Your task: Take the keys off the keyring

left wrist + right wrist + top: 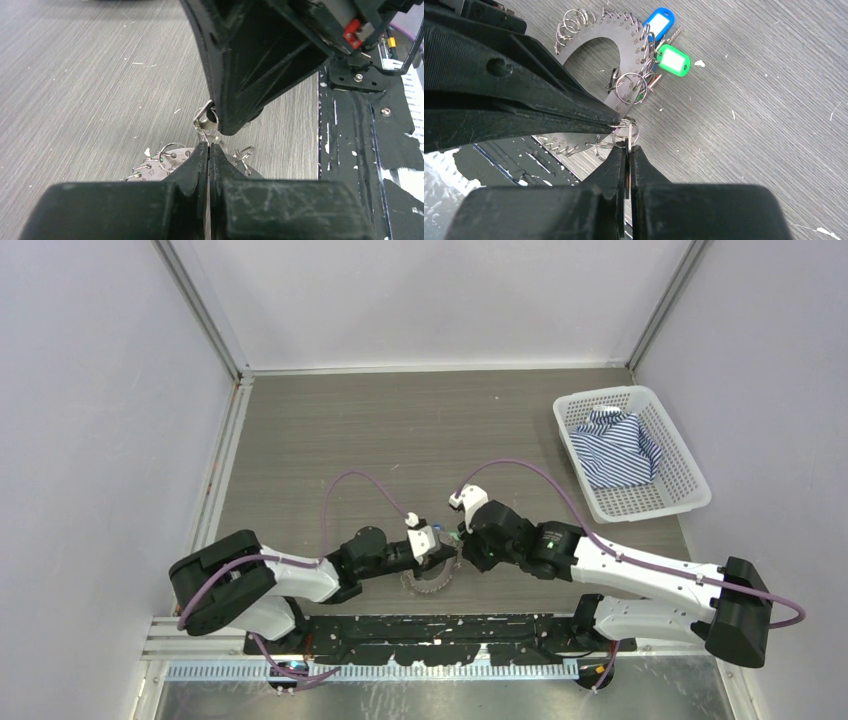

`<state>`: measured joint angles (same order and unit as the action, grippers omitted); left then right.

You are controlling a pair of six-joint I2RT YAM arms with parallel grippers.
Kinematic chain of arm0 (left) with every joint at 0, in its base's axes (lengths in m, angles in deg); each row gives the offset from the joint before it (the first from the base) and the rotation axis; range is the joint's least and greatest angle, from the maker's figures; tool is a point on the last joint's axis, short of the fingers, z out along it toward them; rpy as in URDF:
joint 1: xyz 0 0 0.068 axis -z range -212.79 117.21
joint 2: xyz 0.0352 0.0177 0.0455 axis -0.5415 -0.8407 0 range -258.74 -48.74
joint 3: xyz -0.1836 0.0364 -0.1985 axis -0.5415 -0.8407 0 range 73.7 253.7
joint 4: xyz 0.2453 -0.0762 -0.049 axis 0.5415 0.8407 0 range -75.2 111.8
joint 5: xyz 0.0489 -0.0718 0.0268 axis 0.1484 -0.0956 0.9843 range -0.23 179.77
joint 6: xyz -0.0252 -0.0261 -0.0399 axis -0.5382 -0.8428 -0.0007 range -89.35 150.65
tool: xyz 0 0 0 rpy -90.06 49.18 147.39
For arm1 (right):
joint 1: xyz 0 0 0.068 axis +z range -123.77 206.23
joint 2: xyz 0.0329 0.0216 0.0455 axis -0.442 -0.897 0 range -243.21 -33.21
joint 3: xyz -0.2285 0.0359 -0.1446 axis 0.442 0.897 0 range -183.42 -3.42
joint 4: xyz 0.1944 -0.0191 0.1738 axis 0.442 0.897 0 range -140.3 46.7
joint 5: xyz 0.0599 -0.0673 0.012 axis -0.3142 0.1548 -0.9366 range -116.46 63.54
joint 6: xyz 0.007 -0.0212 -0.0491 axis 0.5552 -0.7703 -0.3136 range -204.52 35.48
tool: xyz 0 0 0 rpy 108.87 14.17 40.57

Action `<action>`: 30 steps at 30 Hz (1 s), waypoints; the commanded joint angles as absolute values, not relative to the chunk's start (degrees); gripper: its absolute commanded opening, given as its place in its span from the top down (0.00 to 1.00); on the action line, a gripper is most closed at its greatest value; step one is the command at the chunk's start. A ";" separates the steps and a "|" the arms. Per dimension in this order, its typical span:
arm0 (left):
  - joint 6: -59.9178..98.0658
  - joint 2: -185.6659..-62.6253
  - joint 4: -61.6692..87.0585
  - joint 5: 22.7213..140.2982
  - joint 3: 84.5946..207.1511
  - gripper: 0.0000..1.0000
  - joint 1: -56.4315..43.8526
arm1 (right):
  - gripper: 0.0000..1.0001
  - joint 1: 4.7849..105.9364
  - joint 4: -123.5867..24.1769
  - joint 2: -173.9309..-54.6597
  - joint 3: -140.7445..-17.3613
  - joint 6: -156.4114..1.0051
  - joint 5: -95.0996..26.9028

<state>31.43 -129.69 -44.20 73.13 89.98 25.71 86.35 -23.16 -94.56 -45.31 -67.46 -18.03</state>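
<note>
Where left claw (208, 146), right claw (628, 149) meet, keyring (594, 32) lies just beneath.

Both arms stretch low toward each other, tips nearly touching. The left pincer (436, 552) is squeezed closed, and the right pincer (461, 540) is closed too.

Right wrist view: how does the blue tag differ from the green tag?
The blue tag is blue, the green tag green. The blue tag lies farther from the right gripper, the green tag nearer. The blue tag points up-right in the view, the green tag down-right. Both are rounded plastic with white windows, at the keyring's edge.
</note>
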 commanded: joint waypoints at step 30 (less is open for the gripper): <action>42.34 -121.34 -36.09 78.19 88.73 1.00 32.91 | 0.99 86.41 -22.26 -96.85 -47.13 -65.72 -12.61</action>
<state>42.86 -123.41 -35.53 79.90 89.63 31.87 86.90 -21.50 -96.85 -45.31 -66.17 -16.87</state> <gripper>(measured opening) 0.011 0.055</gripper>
